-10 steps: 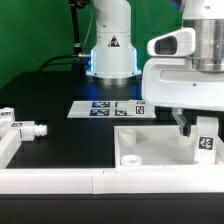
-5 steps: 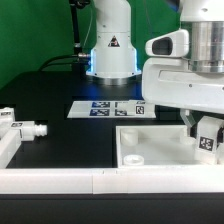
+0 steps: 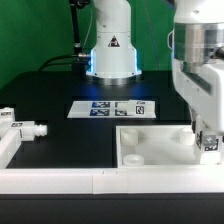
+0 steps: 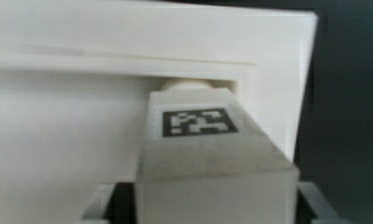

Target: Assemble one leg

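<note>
My gripper (image 3: pixel 208 136) is shut on a leg (image 3: pixel 210 146), a small white peg with a black-and-white tag. It holds the leg at the right end of the large flat white panel (image 3: pixel 160 150), low over its near right corner. In the wrist view the leg (image 4: pixel 201 125) fills the middle between the two dark fingers (image 4: pixel 112 205). Its narrow stub points at the panel's raised rim (image 4: pixel 94 75) and seems to touch a hole there. Another leg (image 3: pixel 28 128) lies on the table at the exterior view's left.
The marker board (image 3: pixel 112 108) lies behind the panel. The arm's base (image 3: pixel 110 50) stands at the back. A white rail (image 3: pixel 60 180) runs along the front. Another white part (image 3: pixel 6 113) shows at the left edge.
The arm has turned the gripper. The held leg has stayed almost in place over the panel's corner.
</note>
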### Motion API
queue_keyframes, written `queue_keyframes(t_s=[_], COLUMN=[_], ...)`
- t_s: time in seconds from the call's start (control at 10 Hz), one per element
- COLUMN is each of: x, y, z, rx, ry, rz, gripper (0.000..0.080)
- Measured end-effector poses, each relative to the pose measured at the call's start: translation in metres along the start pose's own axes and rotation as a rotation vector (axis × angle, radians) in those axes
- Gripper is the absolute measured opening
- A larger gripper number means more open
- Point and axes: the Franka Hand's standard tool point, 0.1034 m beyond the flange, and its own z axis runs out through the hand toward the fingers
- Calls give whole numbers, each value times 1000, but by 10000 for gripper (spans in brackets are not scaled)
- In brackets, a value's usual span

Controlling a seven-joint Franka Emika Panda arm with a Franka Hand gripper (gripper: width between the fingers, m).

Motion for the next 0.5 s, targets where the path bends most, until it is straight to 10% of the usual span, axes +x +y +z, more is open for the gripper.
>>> queue_keyframes(t_s=[0.3,0.5], x=[-1,-6], y=[0,2], z=[1,3], rx=[0,-2], ry=[2,7], rz=[-30,-301], gripper=[357,615])
